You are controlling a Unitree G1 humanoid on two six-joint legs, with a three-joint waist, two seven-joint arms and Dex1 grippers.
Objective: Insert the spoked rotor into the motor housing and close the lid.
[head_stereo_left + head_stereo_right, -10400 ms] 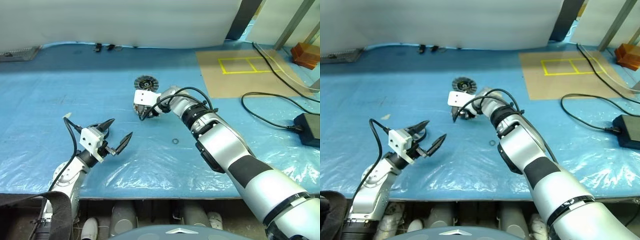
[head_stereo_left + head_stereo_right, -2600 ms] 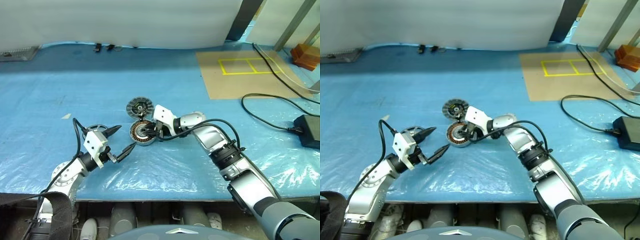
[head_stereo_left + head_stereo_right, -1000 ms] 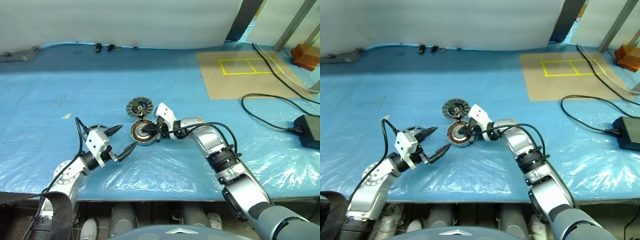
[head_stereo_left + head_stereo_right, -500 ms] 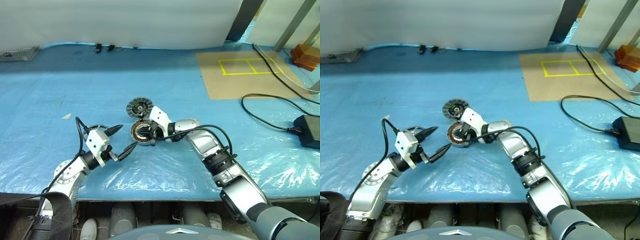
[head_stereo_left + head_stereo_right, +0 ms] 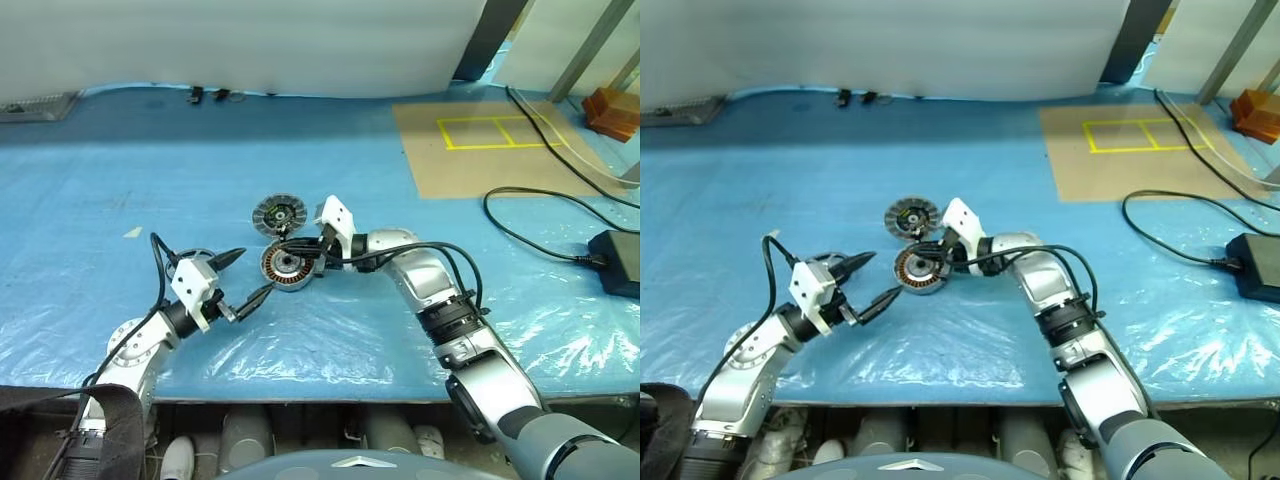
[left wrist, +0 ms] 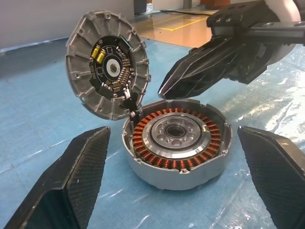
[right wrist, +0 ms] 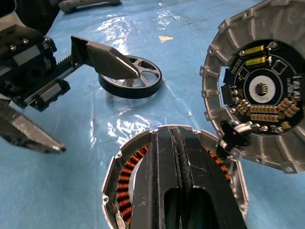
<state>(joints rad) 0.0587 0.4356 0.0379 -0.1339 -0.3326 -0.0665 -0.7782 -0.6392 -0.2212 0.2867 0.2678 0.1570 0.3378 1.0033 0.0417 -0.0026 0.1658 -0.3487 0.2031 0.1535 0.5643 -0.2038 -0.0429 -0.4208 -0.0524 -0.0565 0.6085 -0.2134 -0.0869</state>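
Blue plastic sheeting (image 5: 330,330) covers the table. Right gripper (image 5: 300,249), fingers pressed together, hovers just over the motor housing (image 5: 284,266) at frame centre. Left gripper (image 5: 243,278), fingers spread wide, sits lower left beside it. Ribbed lid (image 5: 276,214) stands tilted against the housing; spoked rotor (image 7: 131,83) lies flat near the left gripper.

Blue plastic sheet (image 5: 120,170) on table, white wall (image 5: 250,40), cardboard (image 5: 480,150) w/ yellow tape, black cable (image 5: 530,240)
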